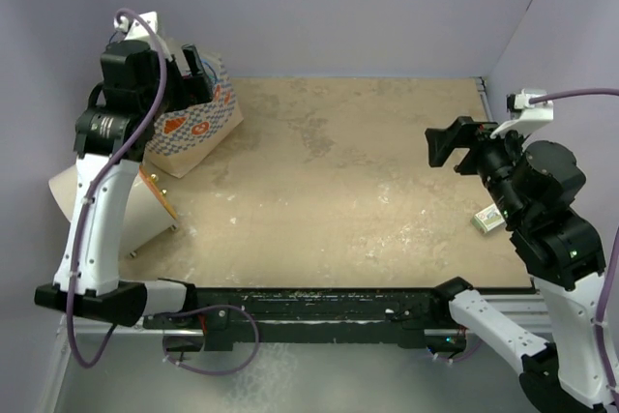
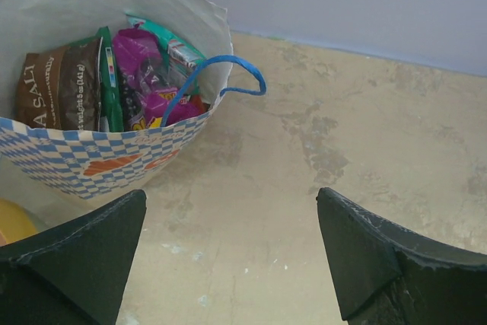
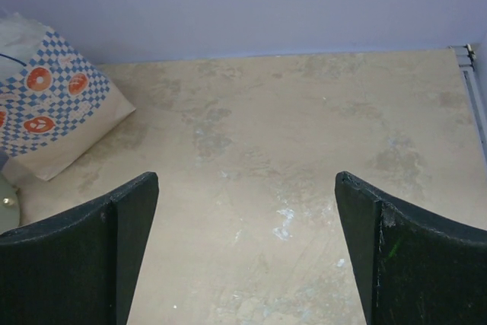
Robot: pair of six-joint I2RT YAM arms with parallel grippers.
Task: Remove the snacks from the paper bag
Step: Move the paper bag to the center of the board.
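The paper bag (image 1: 198, 125) stands at the far left of the table, white with blue checks and orange marks. In the left wrist view the paper bag (image 2: 91, 161) is open, with a blue cord handle (image 2: 221, 74). The snacks lie inside it: a brown packet (image 2: 61, 89), a green one (image 2: 112, 85), a purple one (image 2: 141, 55) and a teal one (image 2: 171, 42). My left gripper (image 1: 193, 70) is open and empty above the bag's mouth; in its wrist view the left gripper (image 2: 232, 211) is over bare table beside the bag. My right gripper (image 1: 447, 147) is open and empty at the right, far from the bag (image 3: 53, 104).
A small white-green box (image 1: 490, 220) lies under the right arm near the table's right edge. A white-and-tan round drum-like object (image 1: 106, 202) sits at the left, in front of the bag. Purple walls close in the back and sides.
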